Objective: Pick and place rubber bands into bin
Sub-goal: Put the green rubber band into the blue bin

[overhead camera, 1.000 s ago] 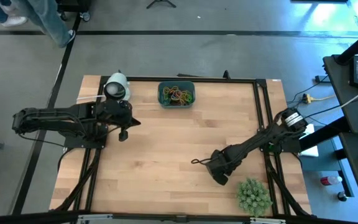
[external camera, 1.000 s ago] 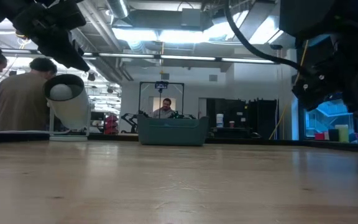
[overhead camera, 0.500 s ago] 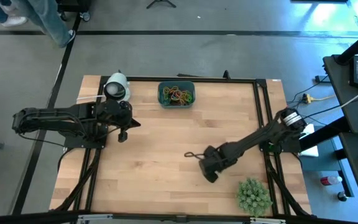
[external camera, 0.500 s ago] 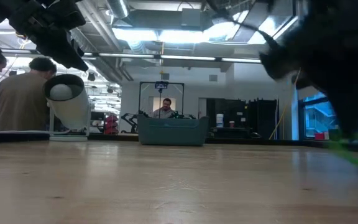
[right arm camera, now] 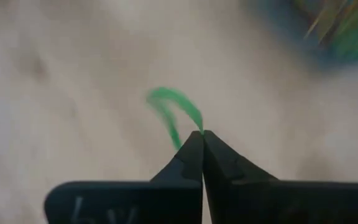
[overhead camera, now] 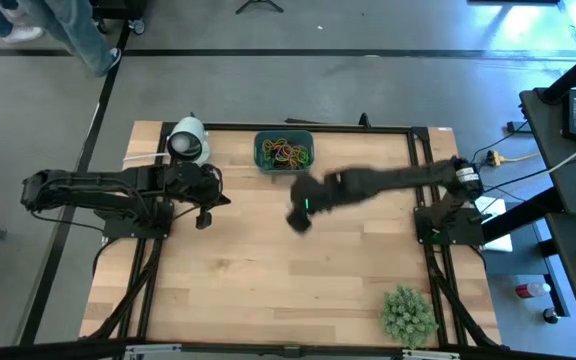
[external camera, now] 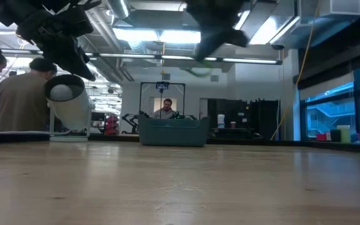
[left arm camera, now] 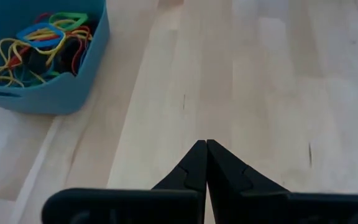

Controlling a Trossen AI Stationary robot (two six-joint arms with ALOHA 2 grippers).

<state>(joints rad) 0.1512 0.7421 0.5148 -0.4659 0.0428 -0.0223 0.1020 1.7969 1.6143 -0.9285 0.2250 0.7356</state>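
Note:
The teal bin (overhead camera: 284,152) stands at the table's far edge, middle, and holds several coloured rubber bands (left arm camera: 39,43). My right gripper (overhead camera: 301,212) hovers blurred over the table just near of the bin, shut on a green rubber band (right arm camera: 169,112). In the low view it shows high up (external camera: 217,31), with the band a green smear (external camera: 199,70) below it. My left gripper (overhead camera: 206,215) waits shut and empty above the table, left of the bin; its tips (left arm camera: 205,144) meet over bare wood. My right gripper pinches the green rubber band between its two fingertips, on a short stretch of the loop (right arm camera: 194,119). The fingers slant downward. The rest of the loop curls out beyond the tips, slack and lifted clear of the table.
A white lamp (overhead camera: 187,140) stands at the far left of the table, next to my left arm. A bushy green plant (overhead camera: 408,315) sits at the near right corner. People (external camera: 17,94) show in the room behind the table's left side.
My right gripper has risen from the table's near right, by the plant, and swung fast toward the far edge and the bin, tipping steeper downward. The green band, which lay on the table, now hangs from its tips, lifted clear.

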